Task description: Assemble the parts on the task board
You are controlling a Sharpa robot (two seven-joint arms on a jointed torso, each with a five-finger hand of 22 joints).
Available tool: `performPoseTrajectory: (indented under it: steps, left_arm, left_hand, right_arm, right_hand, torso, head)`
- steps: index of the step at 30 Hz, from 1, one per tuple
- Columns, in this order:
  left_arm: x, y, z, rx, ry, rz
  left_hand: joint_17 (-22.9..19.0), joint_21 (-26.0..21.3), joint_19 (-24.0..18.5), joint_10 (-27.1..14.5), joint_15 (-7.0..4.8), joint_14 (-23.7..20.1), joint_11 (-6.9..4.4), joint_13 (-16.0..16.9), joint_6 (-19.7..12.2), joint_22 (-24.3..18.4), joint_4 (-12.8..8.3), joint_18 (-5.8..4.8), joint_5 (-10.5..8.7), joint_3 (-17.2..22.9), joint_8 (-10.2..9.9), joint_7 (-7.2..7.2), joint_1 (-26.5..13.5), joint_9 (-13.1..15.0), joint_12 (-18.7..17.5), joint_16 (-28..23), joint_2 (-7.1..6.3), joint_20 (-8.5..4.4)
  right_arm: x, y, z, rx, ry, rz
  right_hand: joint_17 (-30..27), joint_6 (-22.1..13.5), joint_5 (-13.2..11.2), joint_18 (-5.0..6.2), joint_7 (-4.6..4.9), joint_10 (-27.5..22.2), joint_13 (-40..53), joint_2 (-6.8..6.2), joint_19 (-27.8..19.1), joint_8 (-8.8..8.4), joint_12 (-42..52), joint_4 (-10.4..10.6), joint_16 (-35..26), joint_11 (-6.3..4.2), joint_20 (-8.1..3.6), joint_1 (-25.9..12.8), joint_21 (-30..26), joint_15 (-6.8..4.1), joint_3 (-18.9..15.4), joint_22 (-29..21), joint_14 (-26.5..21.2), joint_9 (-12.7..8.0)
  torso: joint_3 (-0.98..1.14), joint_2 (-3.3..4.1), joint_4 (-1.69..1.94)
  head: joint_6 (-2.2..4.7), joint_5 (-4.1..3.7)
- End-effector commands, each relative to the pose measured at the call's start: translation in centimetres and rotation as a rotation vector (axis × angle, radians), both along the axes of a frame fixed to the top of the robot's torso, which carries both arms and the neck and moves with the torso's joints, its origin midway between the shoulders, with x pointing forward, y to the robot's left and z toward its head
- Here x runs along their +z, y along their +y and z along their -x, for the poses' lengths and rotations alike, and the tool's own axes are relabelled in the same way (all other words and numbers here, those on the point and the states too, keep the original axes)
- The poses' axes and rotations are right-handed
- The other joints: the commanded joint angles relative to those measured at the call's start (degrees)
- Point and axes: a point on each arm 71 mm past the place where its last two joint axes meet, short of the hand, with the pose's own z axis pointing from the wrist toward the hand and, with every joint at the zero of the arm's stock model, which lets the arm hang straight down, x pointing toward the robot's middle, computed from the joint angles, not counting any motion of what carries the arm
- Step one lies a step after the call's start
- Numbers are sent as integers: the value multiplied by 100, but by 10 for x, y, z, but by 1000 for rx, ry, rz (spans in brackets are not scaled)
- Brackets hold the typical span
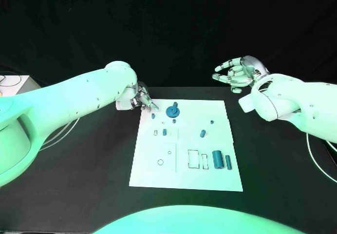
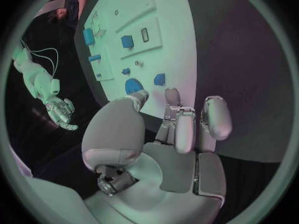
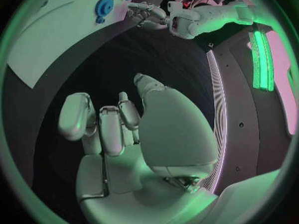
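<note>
No readable text, labels, brands or numbers anywhere. The task board [image 1: 211,170] has raised plates with rectangular and round holes, no lettering. Nothing legible on the arms or the table [image 1: 77,185] either.

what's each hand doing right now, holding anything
Left hand: open, holding nothing, at the task board's far left corner.
Right hand: open, empty, raised off the board.

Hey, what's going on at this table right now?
A two-armed robot is working on a white task board with small blue parts on it. Its left hand reaches down at the board's far left corner, close to a round blue gear-like part. Its right hand hovers open above the table, holding nothing.
</note>
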Motion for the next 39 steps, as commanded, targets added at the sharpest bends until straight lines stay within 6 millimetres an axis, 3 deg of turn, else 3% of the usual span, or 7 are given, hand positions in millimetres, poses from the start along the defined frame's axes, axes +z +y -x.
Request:
performPoseTrajectory:
  steps: [1, 4, 8, 12, 16, 20, 39]
  left_arm:
    - [-4, -5, 3, -35, 34, 15]
    - [-6, -5, 3, -36, 40, 17]
    - [-8, -4, 4, -33, 46, 19]
    - [-9, -3, 4, -31, 53, 20]
    - [-10, -3, 4, -32, 58, 18]
    - [-10, -3, 4, -35, 62, 17]
    - [-11, -6, 6, -29, 65, 41]
  left_hand:
    - [886, 8, 22, -33, 42, 353, 9, -1, 17, 4, -6, 89, 1, -41, 5, 13, -20, -8, -10, 15, 34, 13]
    - [886, 8, 22, -33, 42, 353, 9, -1, 17, 4, -6, 89, 1, -41, 5, 13, -20, -8, -10, 15, 34, 13]
    - [886, 10, 24, -31, 43, 353, 10, 5, 16, 9, -8, 88, 0, -41, 5, 14, -22, -10, -6, 16, 41, 13]
    - [891, 11, 26, -32, 44, 354, 10, 7, 16, 12, -11, 88, 1, -39, 4, 14, -20, -13, -4, 20, 55, 14]
    - [890, 11, 24, -42, 45, 353, 10, -3, 14, 13, -25, 88, 4, -30, 1, 15, 3, -22, -8, 19, 79, 15]
    - [889, 9, 21, -43, 45, 352, 10, -3, 13, 9, -30, 88, 5, -26, 0, 15, 14, -25, -8, 19, 84, 15]
    - [903, 21, 27, -54, 30, 353, -14, -3, 87, 42, -115, 85, 10, 235, 59, -11, 472, -60, 21, 37, 242, 11]
  right_arm:
    - [3, 0, -1, -6, -48, -40]
    - [4, 1, -1, -4, -66, -62]
    - [4, 2, -1, 5, -79, -85]
    - [3, 3, -2, 10, -102, -116]
    - [3, 3, -2, 13, -111, -142]
    - [2, 3, -2, 16, -109, -154]
    - [-6, 4, -2, 19, -67, -158]
  right_hand:
    - [-661, -62, 10, 194, 6, -554, -703, -11, -345, 50, -693, -29, -668, -10, 2, -75, -1071, -6, 131, -719, -259, -4]
    - [-2044, -107, 45, 414, 30, -1362, -2049, -49, -837, 88, -1974, -113, -2315, 2, 22, -95, -2935, 9, 437, -2048, -811, -3]
    - [-2652, -157, 45, 403, 89, -1559, -2564, -110, -1025, 85, -2493, -187, -3471, 78, 82, -142, -3537, 87, 684, -2531, -1268, -15]
    - [-3076, -248, 64, 386, 211, -1788, -3547, -169, -1390, 41, -3478, -265, -4656, 247, 277, -230, -4329, 287, 965, -3221, -1724, -45]
    - [-3653, -369, 134, 377, 405, -2035, -4577, -168, -1983, -109, -4336, -420, -5767, 500, 598, -281, -5187, 625, 1177, -4034, -2462, -136]
    - [-3993, -353, 146, 415, 446, -1964, -5173, -127, -1981, -235, -4635, -570, -6187, 560, 733, -364, -5467, 706, 1210, -4558, -2505, -212]
    - [-4207, -357, 157, 415, 496, -1924, -5572, -56, -1945, -349, -4731, -709, -6407, 599, 761, -426, -5468, 739, 1190, -4970, -2432, -271]
  torso:
    - [-1, -5, 8]
    - [-2, -10, 4]
    - [-2, -13, -1]
    - [-3, -13, -2]
    - [-5, -12, 5]
    - [-5, -15, 6]
    - [-4, -11, -3]
  head:
    - [-8, 8]
    - [-12, 10]
    - [-11, 15]
    - [-13, 10]
    - [-13, 13]
    - [-17, 28]
    - [-32, 39]
